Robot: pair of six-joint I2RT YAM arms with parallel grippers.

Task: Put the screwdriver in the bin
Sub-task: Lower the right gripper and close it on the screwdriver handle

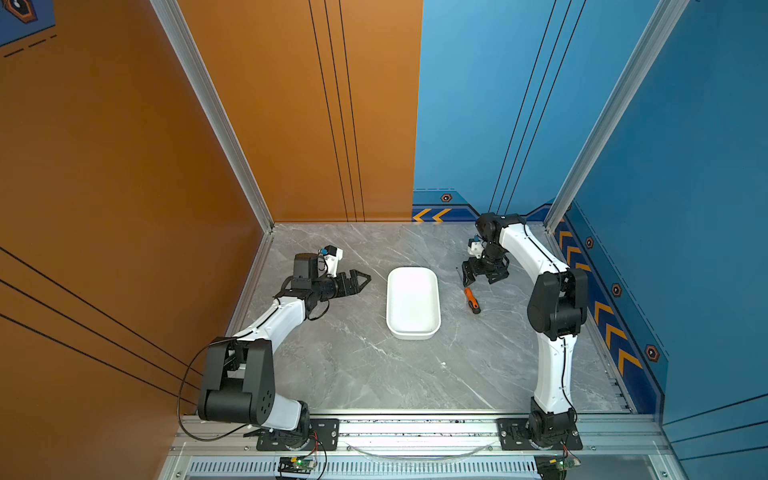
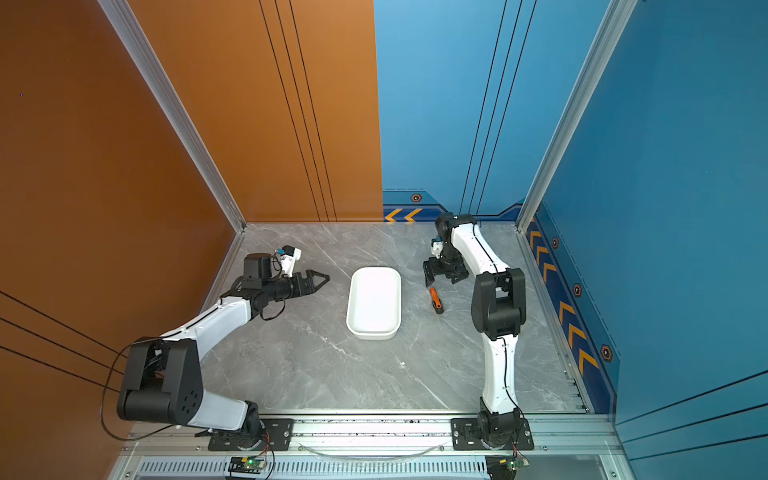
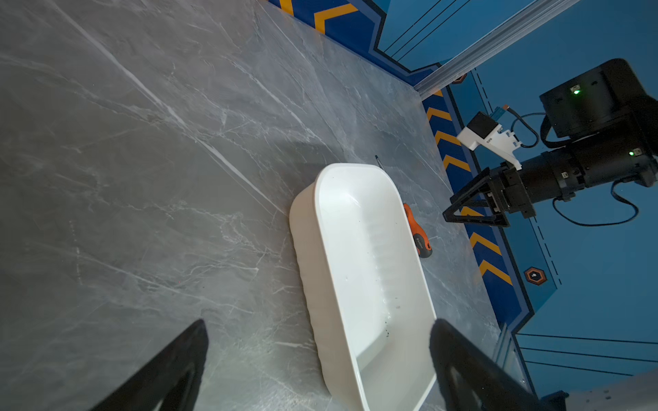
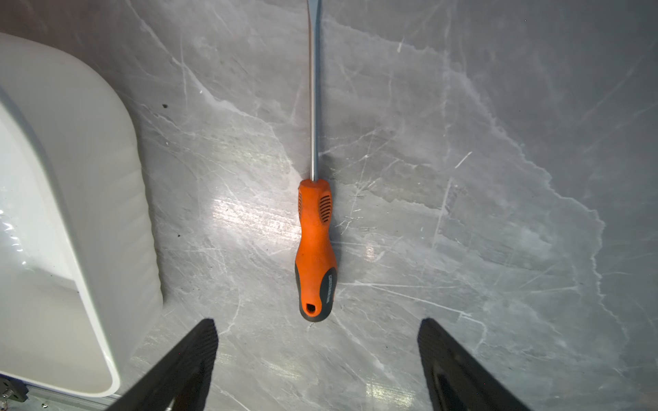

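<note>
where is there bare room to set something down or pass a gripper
Widest bare tabletop: between bin and front rail. Also bare: between left gripper and bin. Crowded: the strip right of the bin, with the screwdriver and right gripper.

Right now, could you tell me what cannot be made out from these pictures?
Tip of the screwdriver: right wrist view, cut off by the picture edge.
Its shaft: left wrist view, mostly hidden behind the bin wall; in a top view, partly under the right gripper.
Much of the bin: right wrist view, past the picture edge.
</note>
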